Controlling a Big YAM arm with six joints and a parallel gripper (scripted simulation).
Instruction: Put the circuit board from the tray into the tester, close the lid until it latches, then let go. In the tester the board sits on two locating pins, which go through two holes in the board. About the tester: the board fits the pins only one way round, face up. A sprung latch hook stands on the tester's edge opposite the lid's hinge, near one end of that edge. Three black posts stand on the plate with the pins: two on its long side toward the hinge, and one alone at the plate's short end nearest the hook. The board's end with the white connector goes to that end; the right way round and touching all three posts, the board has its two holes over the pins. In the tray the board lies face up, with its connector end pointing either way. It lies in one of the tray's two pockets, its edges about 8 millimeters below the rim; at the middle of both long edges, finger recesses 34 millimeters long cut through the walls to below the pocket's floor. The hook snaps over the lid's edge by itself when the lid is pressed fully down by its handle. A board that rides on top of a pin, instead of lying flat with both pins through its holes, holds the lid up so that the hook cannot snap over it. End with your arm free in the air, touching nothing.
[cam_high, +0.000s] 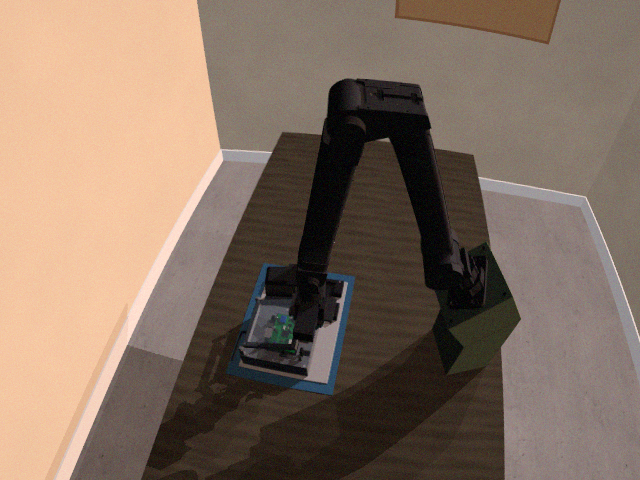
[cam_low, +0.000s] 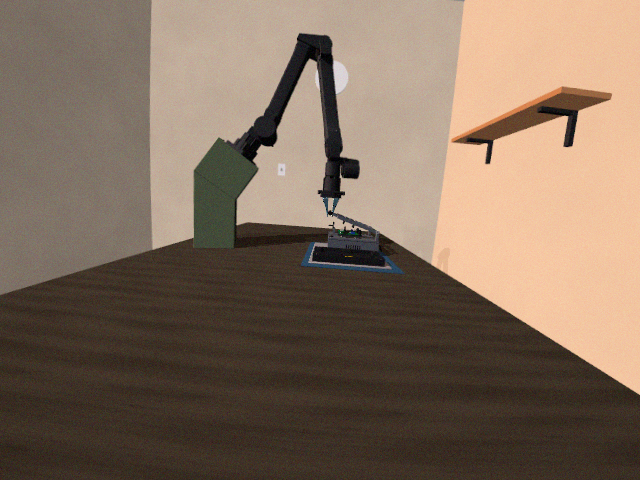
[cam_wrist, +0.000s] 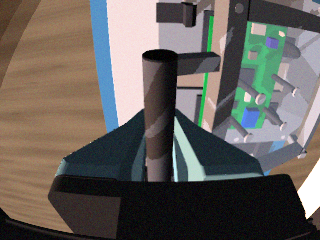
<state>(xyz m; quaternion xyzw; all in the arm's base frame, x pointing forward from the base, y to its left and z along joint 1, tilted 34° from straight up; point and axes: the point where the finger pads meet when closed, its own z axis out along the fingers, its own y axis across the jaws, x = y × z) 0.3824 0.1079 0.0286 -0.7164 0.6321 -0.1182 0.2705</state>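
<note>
The green circuit board lies inside the grey tester, seen through the lid's frame; it also shows in the top view. The lid is partly lowered, tilted up from its hinge side. My gripper is shut on the lid's dark cylindrical handle, straight above the tester's edge; it shows in the exterior view at the lid's raised end. The latch hook stands at the tester's edge, apart from the lid. I cannot tell whether the pins pass through the board's holes.
The black tray lies beside the tester on a white sheet with a blue border. The arm's green base block stands at the table's far side. An orange wall with a shelf runs along the table's edge.
</note>
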